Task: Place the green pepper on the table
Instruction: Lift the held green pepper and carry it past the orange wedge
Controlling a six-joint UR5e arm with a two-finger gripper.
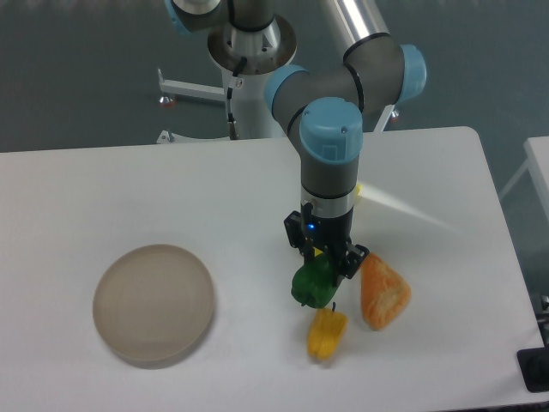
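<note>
The claw [324, 264] is closed around the top of the green pepper [312, 286], high over the white desk [171, 189]. Just beside it are a yellow pepper [327, 334] and an orange wedge [383, 292]; a beige plate [153, 303] lies well apart.
</note>
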